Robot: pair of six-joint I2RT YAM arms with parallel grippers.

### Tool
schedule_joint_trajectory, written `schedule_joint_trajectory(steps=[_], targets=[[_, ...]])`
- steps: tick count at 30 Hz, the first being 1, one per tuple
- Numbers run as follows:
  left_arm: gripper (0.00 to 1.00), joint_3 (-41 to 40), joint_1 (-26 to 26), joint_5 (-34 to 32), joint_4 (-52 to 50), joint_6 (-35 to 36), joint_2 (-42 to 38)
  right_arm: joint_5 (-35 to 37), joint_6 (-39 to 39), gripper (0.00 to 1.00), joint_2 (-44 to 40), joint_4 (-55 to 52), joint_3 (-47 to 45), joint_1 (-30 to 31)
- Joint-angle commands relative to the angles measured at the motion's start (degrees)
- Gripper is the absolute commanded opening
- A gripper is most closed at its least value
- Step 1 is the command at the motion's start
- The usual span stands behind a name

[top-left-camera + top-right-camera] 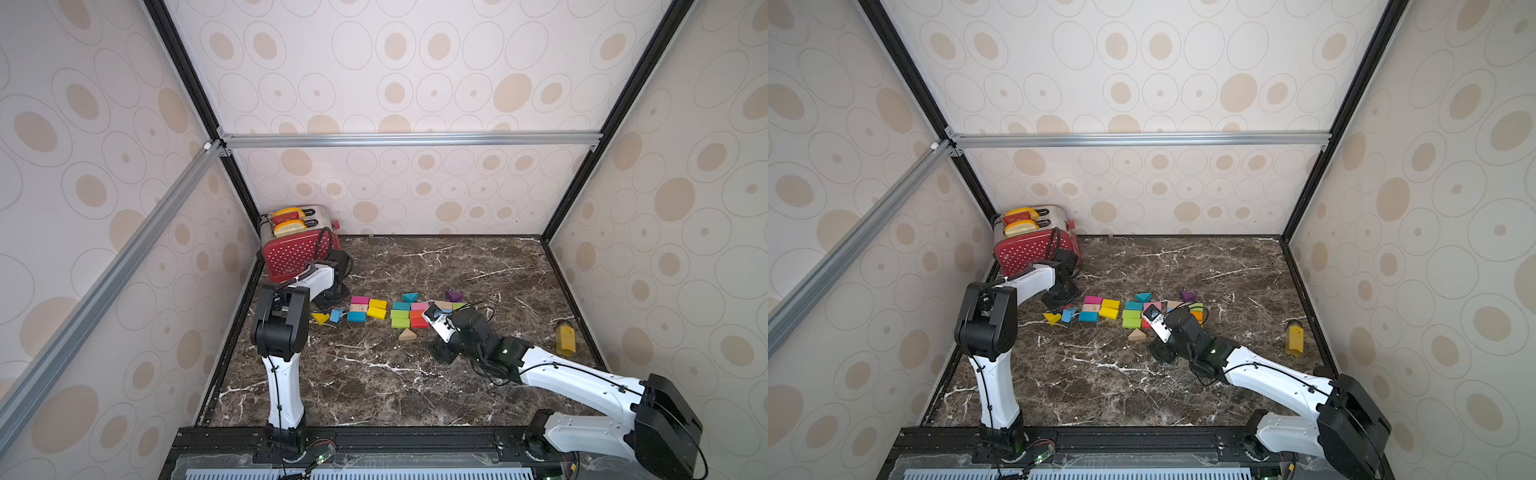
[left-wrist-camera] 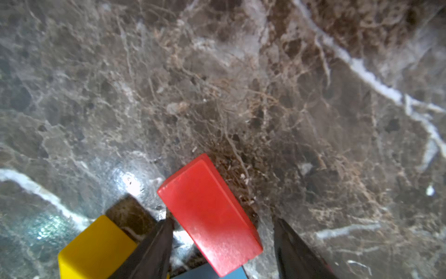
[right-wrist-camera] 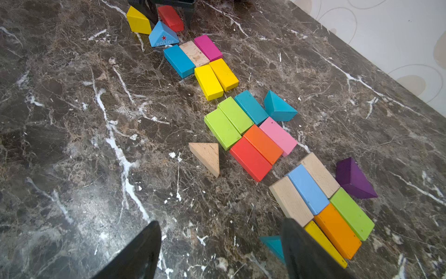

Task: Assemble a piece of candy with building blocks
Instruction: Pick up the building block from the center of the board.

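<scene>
Blocks [image 3: 263, 143] lie clustered, candy half-built, we judge. Left end effector [image 2: 222, 219] spread astride red brick [image 2: 193, 190]; right end effector [image 3: 220, 223] spread, empty.

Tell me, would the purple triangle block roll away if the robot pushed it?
Probably not: the purple triangle block lies on a flat face, so it should slide. It looks like stiff painted wood, likely light. Sloped sides might slip from a pinch.
</scene>
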Motion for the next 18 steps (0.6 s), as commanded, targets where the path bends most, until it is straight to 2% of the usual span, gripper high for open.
schedule_joint_trajectory(steps=[1,10,18], targets=[[0.65,2.45,0.7,-0.53,-1.11,-2.59,2.57,-0.25,0.68,0.82,0.64,0.74,-0.86,-0.17],[0.53,2.03,0.86,-1.59,-0.74,-4.26,3.87,-0.42,0.68,0.82,0.42,0.45,-0.78,-0.15],[0.34,1.05,0.85,-3.25,-0.42,-2.99,1.95,-0.69,0.86,0.82,0.72,0.43,-0.67,-0.19]])
